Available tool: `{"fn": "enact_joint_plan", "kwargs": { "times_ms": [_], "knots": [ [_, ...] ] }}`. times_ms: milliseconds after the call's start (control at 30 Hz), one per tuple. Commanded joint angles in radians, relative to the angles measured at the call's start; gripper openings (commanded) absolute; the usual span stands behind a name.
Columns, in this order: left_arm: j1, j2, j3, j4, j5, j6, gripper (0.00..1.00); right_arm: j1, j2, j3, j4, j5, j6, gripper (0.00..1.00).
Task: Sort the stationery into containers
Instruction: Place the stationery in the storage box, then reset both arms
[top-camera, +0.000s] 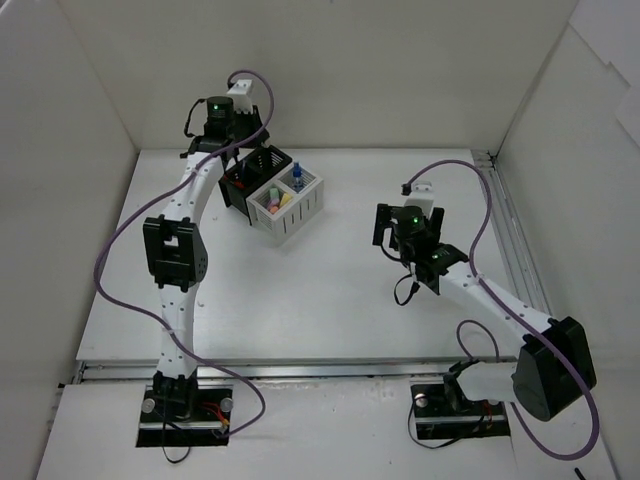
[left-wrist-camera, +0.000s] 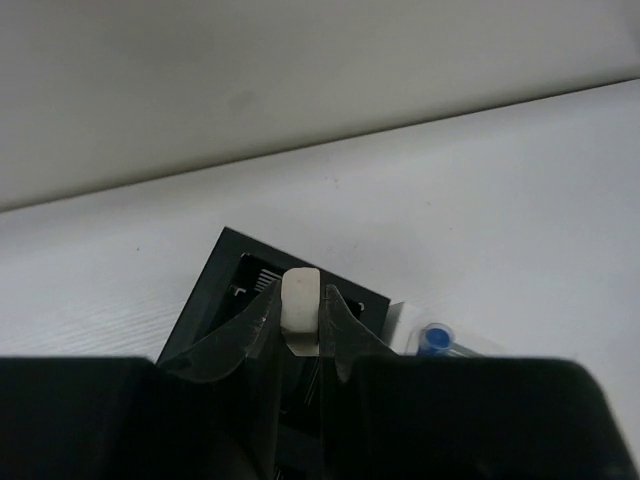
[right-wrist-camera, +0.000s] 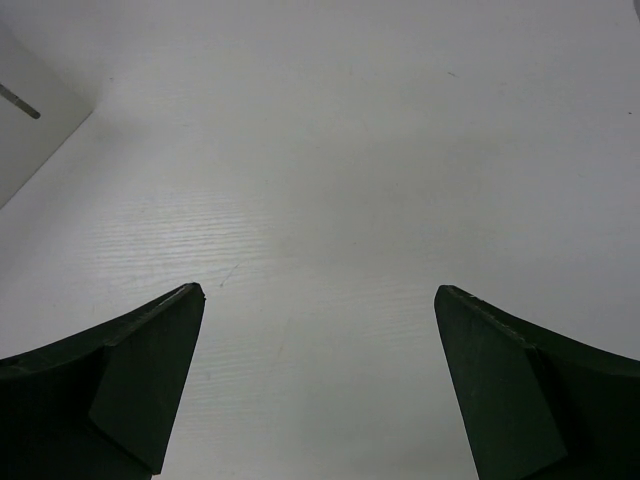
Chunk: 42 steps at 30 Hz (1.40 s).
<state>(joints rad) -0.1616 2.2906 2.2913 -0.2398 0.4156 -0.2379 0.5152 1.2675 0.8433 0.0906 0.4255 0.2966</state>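
My left gripper is shut on a beige eraser and holds it just above the black organiser box. In the top view the left gripper sits over the black box, which stands against the white box. The white box holds yellow and pink markers in its near compartment and a clear blue-capped bottle in the far one; the bottle's cap also shows in the left wrist view. My right gripper is open and empty over bare table, at mid-right in the top view.
White walls enclose the table on the left, back and right. A metal rail runs along the right edge. The right arm's cable loops above the table.
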Motion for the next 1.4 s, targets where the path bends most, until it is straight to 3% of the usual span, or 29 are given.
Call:
{"fn": "enact_joint_plan", "kwargs": {
  "times_ms": [0, 167, 267, 300, 400, 467, 533, 567, 600, 733, 833, 933, 1033, 1133, 1367],
  "knots": [
    [0.010, -0.040, 0.048, 0.011, -0.052, 0.020, 0.01, -0.040, -0.040, 0.040, 0.008, -0.033, 0.035, 0.98],
    [0.010, -0.045, -0.044, 0.056, -0.021, 0.022, 0.11, -0.084, -0.043, 0.036, 0.001, -0.056, 0.042, 0.98],
    [0.010, -0.020, -0.018, 0.024, -0.018, 0.026, 0.33, -0.096, -0.048, 0.037, 0.000, -0.063, 0.050, 0.98],
    [0.010, -0.020, -0.018, 0.023, -0.015, 0.025, 0.45, -0.098, -0.054, 0.036, 0.000, -0.064, 0.052, 0.98],
    [0.010, -0.048, -0.023, 0.023, -0.012, 0.025, 0.62, -0.098, -0.082, 0.030, -0.002, -0.062, 0.055, 0.98],
    [0.010, -0.071, -0.023, 0.023, -0.012, 0.026, 0.67, -0.096, -0.103, 0.019, -0.006, -0.059, 0.056, 0.98],
    [0.010, -0.114, -0.024, 0.014, -0.008, 0.029, 0.80, -0.098, -0.140, 0.008, -0.008, -0.057, 0.058, 0.98],
    [0.010, -0.129, -0.029, 0.008, 0.000, 0.032, 0.95, -0.098, -0.154, -0.006, -0.008, -0.057, 0.061, 0.98],
    [0.010, -0.169, -0.033, -0.010, 0.005, 0.034, 1.00, -0.101, -0.189, -0.013, -0.009, -0.053, 0.065, 0.98],
    [0.010, -0.351, -0.172, -0.020, 0.022, 0.035, 1.00, -0.098, -0.278, -0.059, -0.034, -0.027, 0.082, 0.98],
    [-0.022, -0.586, -0.453, 0.023, -0.077, 0.032, 1.00, -0.101, -0.356, -0.095, -0.074, 0.007, 0.091, 0.98],
    [-0.033, -0.856, -0.897, 0.088, -0.203, -0.036, 1.00, -0.103, -0.439, -0.142, -0.126, 0.028, 0.101, 0.98],
    [-0.033, -1.115, -1.230, 0.143, -0.306, -0.144, 1.00, -0.107, -0.523, -0.179, -0.140, 0.033, 0.105, 0.98],
    [-0.033, -1.325, -1.453, 0.108, -0.392, -0.222, 1.00, -0.107, -0.589, -0.207, -0.150, 0.030, 0.113, 0.98],
    [-0.033, -1.674, -1.607, -0.144, -0.604, -0.314, 1.00, -0.106, -0.678, -0.250, -0.184, 0.105, 0.168, 0.98]
  ]
}}
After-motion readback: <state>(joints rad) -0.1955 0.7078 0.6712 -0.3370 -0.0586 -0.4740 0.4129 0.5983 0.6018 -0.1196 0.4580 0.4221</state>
